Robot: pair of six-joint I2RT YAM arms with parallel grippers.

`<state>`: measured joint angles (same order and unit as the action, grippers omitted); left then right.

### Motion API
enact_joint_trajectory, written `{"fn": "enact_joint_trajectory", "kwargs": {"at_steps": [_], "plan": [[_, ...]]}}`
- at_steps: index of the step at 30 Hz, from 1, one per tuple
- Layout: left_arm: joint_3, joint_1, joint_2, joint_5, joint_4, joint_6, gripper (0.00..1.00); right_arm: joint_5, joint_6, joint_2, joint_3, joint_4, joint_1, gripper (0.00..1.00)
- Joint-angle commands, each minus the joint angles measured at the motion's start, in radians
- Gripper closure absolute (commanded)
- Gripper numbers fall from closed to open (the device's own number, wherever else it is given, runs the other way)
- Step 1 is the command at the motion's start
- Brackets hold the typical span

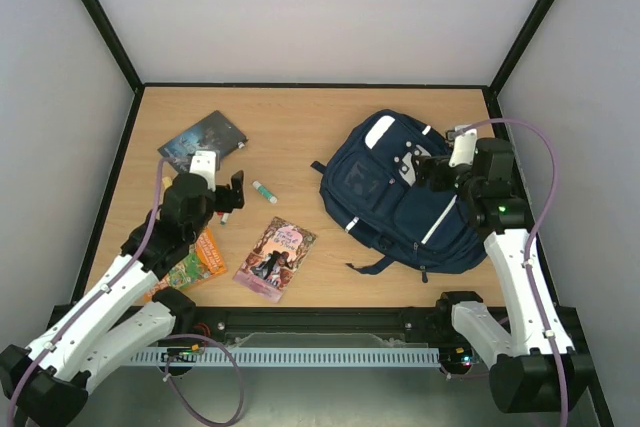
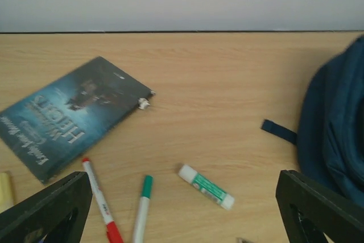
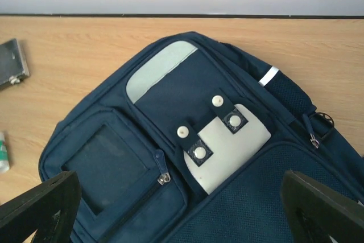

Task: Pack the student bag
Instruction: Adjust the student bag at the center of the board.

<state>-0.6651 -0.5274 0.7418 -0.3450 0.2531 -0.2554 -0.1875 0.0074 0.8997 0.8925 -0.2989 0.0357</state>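
Note:
The navy-blue student bag [image 1: 400, 202] lies flat at the right of the table with its front up and its zips shut; it fills the right wrist view [image 3: 114, 157], where its grey buckle patch [image 3: 227, 149] shows. My right gripper [image 1: 425, 169] hovers open and empty over the bag's upper front [image 3: 182, 209]. My left gripper [image 1: 234, 192] is open and empty above a green-and-white glue stick [image 2: 206, 186], a red pen [image 2: 99, 200] and a green pen [image 2: 142, 209]. The bag's edge [image 2: 335, 135] shows at the right of the left wrist view.
A dark blue book [image 1: 203, 139] lies at the back left, also in the left wrist view [image 2: 68, 115]. A pink book [image 1: 275, 258] and an orange-green book [image 1: 195, 259] lie near the front. The glue stick [image 1: 266, 190] lies between my left gripper and the bag. Walls enclose the table.

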Motion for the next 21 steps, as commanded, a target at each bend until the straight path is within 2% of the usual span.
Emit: {"fn": "enact_joint_trajectory", "kwargs": {"at_steps": [1,4,7,12,16,19,21], "plan": [[0.017,-0.002,0.009,0.195,-0.031,-0.033,0.10,-0.068,-0.092,-0.002,0.000,-0.091,-0.014,0.03],[0.004,-0.021,0.058,0.299,-0.031,-0.090,0.15,-0.073,-0.175,0.016,0.014,-0.161,-0.019,0.02],[-0.002,-0.093,0.121,0.338,-0.065,-0.153,0.17,-0.010,-0.229,0.070,0.020,-0.216,-0.024,0.01],[-0.055,-0.274,0.305,0.292,-0.136,-0.250,0.16,0.028,-0.299,0.174,0.008,-0.252,-0.040,0.01],[-0.139,-0.412,0.482,0.257,-0.153,-0.316,0.15,0.019,-0.344,0.297,0.059,-0.294,-0.063,0.01],[-0.186,-0.470,0.599,0.259,-0.173,-0.373,0.12,0.003,-0.371,0.370,0.112,-0.323,-0.101,0.01],[-0.208,-0.486,0.663,0.280,-0.192,-0.411,0.06,-0.007,-0.386,0.416,0.150,-0.338,-0.136,0.01]]}}
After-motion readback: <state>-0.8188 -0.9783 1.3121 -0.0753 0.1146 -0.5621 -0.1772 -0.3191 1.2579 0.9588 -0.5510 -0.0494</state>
